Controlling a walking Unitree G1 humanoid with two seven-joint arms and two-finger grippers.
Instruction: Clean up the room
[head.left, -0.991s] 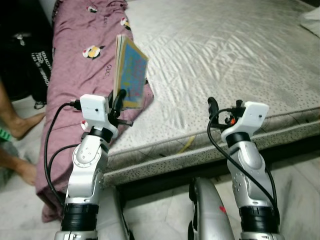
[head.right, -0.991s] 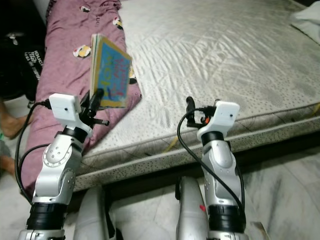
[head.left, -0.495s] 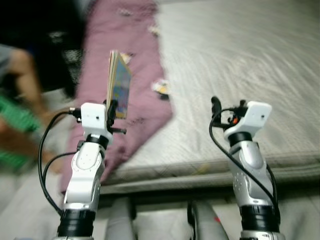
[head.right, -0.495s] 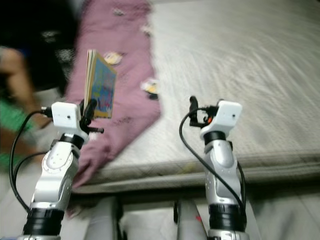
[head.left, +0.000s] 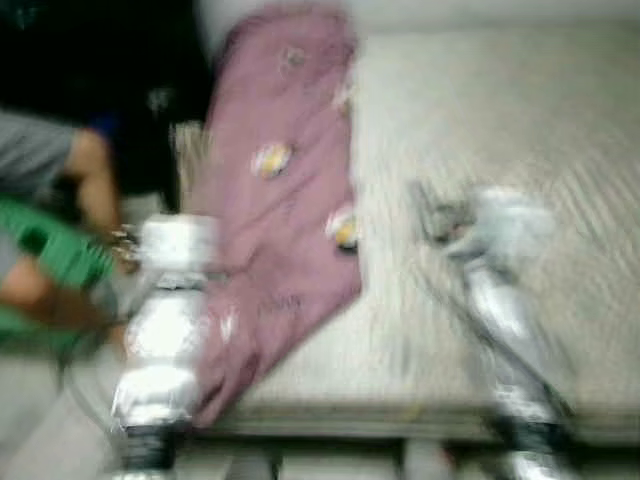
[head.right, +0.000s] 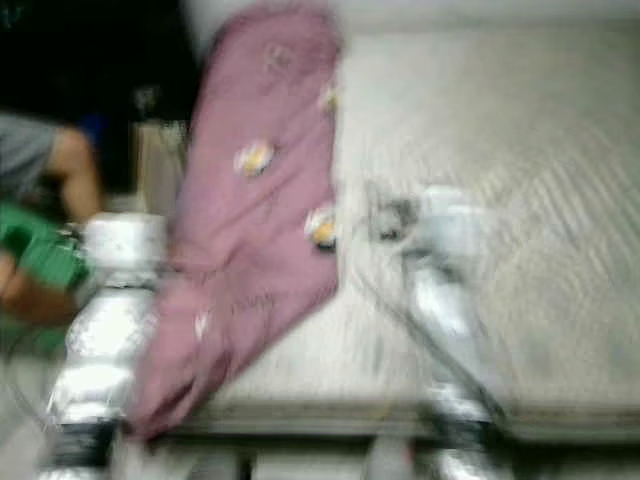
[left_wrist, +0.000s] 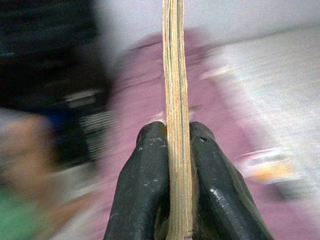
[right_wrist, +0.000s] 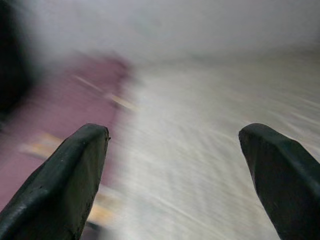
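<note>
The left gripper (left_wrist: 177, 165) has its jaws pressed flat against both faces of a thin book (left_wrist: 175, 100), seen edge-on in the left wrist view. The book stands upright from the jaws, long axis running up and away from the wrist, its page edges facing the camera. It is held in the air out in front of the robot, over the left end of the bed (head.left: 500, 130), where a mauve blanket (head.left: 290, 220) printed with small yellow shapes drapes over the mattress edge.

The head views are heavily blurred, so the robot is probably turning or walking. The right gripper (right_wrist: 175, 170) has its jaws spread wide with nothing between them, raised over the pale mattress.

A person sits on a green plastic stool to the robot's left, a bare arm or leg (head.left: 95, 190) close to the left arm. The main risk is the arm or book swinging into that person. The grip is low on the book, so a jolt might tip it or slide it out.
</note>
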